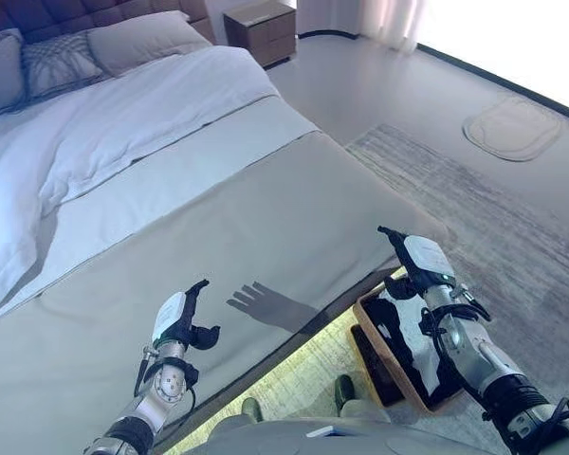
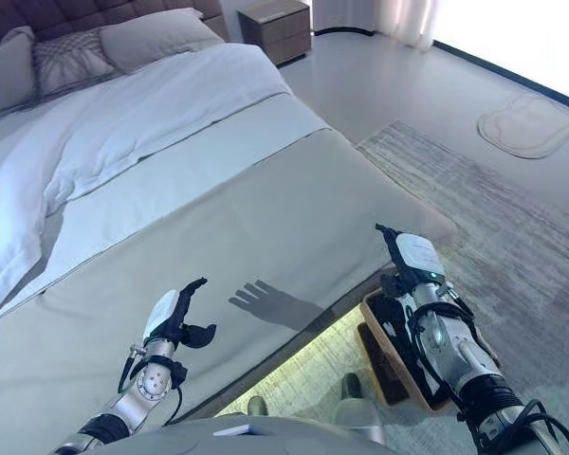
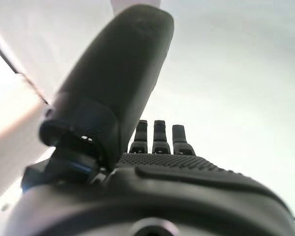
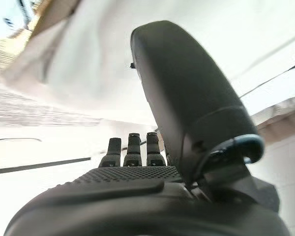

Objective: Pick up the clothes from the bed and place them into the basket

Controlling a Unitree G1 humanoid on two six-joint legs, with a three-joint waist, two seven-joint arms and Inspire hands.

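My left hand (image 1: 174, 320) is open and empty above the near edge of the bed's grey cover (image 1: 266, 213). Its wrist view shows straight fingers (image 3: 160, 133) over pale bedding. My right hand (image 1: 425, 260) is open and empty at the bed's near right corner, above the basket (image 1: 391, 360). Its fingers (image 4: 132, 147) are straight in its wrist view. The basket has a wooden rim and stands on the floor beside the bed, with dark and white cloth inside. I see no loose clothes on the grey cover.
A white duvet (image 1: 104, 133) and pillows (image 1: 142, 38) lie at the head of the bed. A wooden nightstand (image 1: 261, 28) stands beyond. A grey rug (image 1: 484, 218) and a small pale mat (image 1: 512, 128) lie on the floor to the right.
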